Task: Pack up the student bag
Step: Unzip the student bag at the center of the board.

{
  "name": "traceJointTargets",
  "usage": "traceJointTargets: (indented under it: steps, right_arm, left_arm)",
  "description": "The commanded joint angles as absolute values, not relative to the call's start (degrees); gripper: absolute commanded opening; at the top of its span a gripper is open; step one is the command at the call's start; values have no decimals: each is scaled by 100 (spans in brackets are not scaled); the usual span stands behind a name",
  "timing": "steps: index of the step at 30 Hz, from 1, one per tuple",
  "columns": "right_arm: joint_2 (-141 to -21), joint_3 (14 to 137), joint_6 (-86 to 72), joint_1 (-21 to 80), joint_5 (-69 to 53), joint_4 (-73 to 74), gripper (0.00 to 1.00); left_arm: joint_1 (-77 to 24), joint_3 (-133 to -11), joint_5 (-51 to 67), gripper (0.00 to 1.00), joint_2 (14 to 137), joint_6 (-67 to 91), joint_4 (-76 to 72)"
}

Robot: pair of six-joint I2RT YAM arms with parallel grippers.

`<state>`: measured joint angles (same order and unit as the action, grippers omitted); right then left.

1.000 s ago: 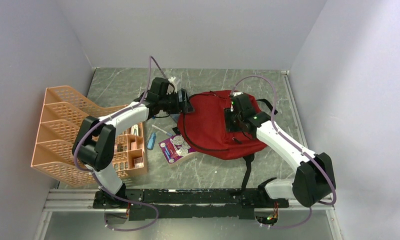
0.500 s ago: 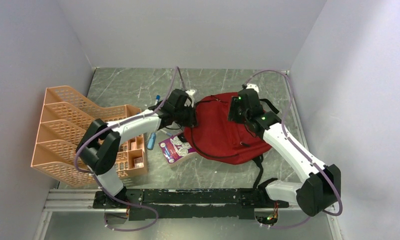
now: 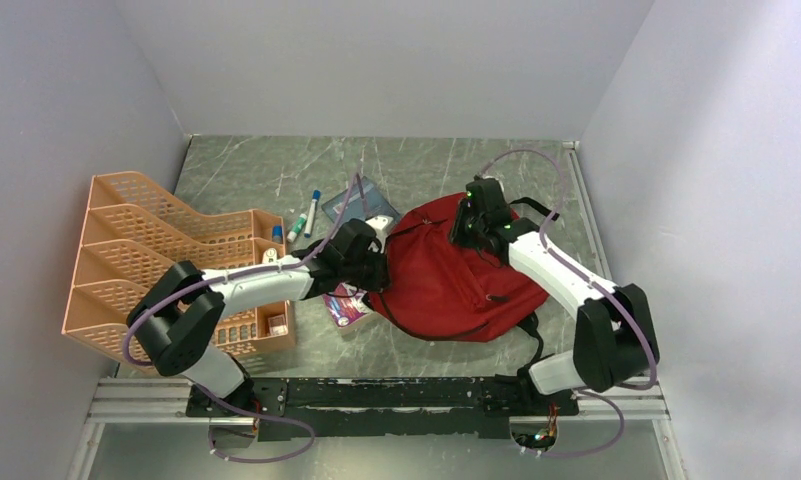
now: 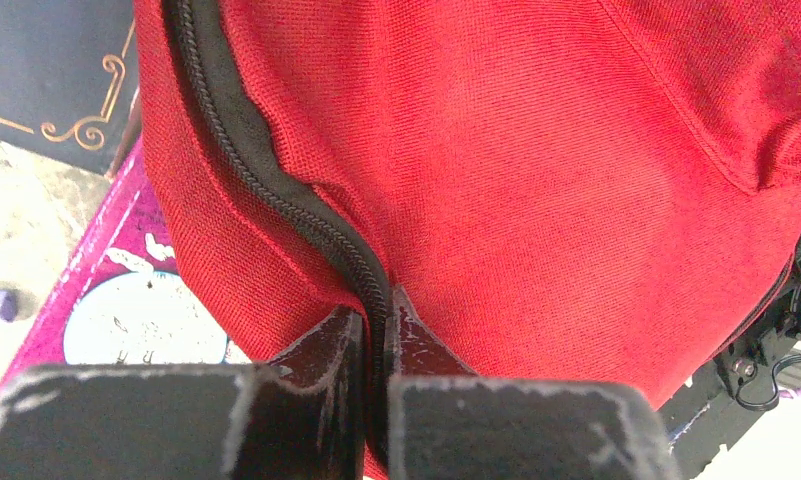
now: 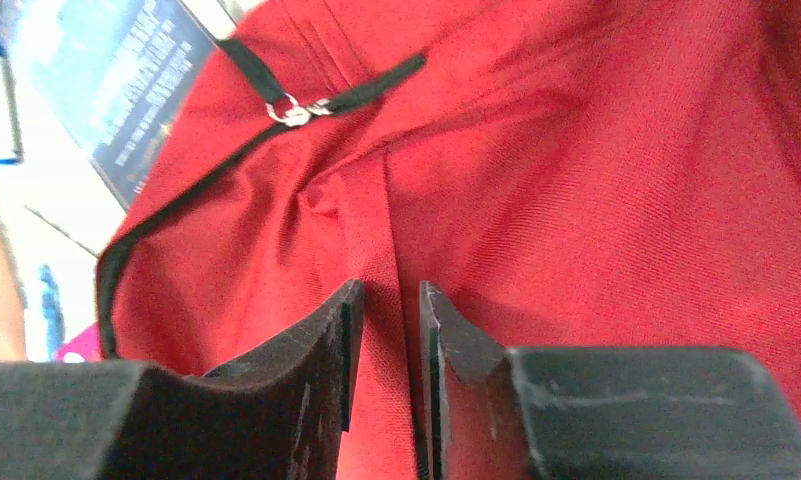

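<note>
1. The soft red fabric backpack [image 3: 446, 285] lies on the counter from the centre into the right half. Its left rim overlaps a magenta printed card [image 3: 338, 305].
2. Our left fingers [image 4: 326, 345] are clamped on the backpack's black zipper line [image 4: 276, 190] at its left side, with almost no gap.
3. Our right fingers [image 5: 321, 330] are part open over a fold of red cloth on the far-right side, not yet pinching it. The silver zip pull [image 5: 296, 110] sits just beyond them, ungripped.
4. Risk: our one hold, on the left, is on thin cloth only. A hard lift or spread could let the fabric slide out, and the bag would slump.
5. Risk: the left pinch sits on the zipper itself, so a sideways tug could kink or jam it.
6. Risk: dragging the bag would sweep the card along. It could also knock the loose dark blue book [image 3: 361, 195] and marker pens [image 3: 313, 208] near the far edge.
7. Risk: the black strap [image 3: 529, 340] trails toward the near edge beside our right arm and may snag.
8. We cannot tell whether the main compartment is open.
</note>
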<state>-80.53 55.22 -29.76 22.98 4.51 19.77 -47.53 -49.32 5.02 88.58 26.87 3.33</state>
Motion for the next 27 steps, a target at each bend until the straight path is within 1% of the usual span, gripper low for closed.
traceJointTargets:
  steps: [1, 4, 7, 11, 14, 17, 18, 19, 23, 27]
  right_arm:
    - [-8366, 5123, -2919, 2276, 225, 1663, 30]
    - [-8528, 5005, -2831, 2281, 530, 1761, 29]
    - [-8582, 5156, -2719, 2281, 813, 2003, 29]
    - [-8336, 5556, -2567, 2282, 879, 2045, 39]
    - [-8188, 5822, -2482, 2278, 609, 1825, 47]
    - [-8313, 6052, -2554, 2280, 427, 1681, 49]
    - [-8387, 6116, -2598, 2279, 449, 1636, 49]
    - [-8466, 6179, -2661, 2278, 467, 1613, 49]
    - [-8697, 6109, -2903, 2256, 681, 1303, 48]
    - [-8903, 5894, -3115, 2177, 600, 980, 45]
  left_arm:
    - [-4849, -4612, 483, 5, 8762, 2889, 94]
    - [-4857, -4496, 439, 5, 8731, 2939, 58]
    - [-4858, -4440, 378, 5, 8709, 2927, 71]
    - [-4856, -4433, 316, 6, 8727, 2910, 130]
    - [-4858, -4549, 178, 22, 8647, 2917, 303]
    - [-4854, -4874, 12, 44, 8438, 2881, 702]
    - [-4857, -5051, -147, 50, 8350, 2863, 864]
    - [-4851, -5241, -309, 53, 8280, 2830, 1018]
    - [-4829, -6086, -1015, 62, 8184, 2796, 1439]
    - [-4752, -7239, -1468, 65, 8756, 2948, 1719]
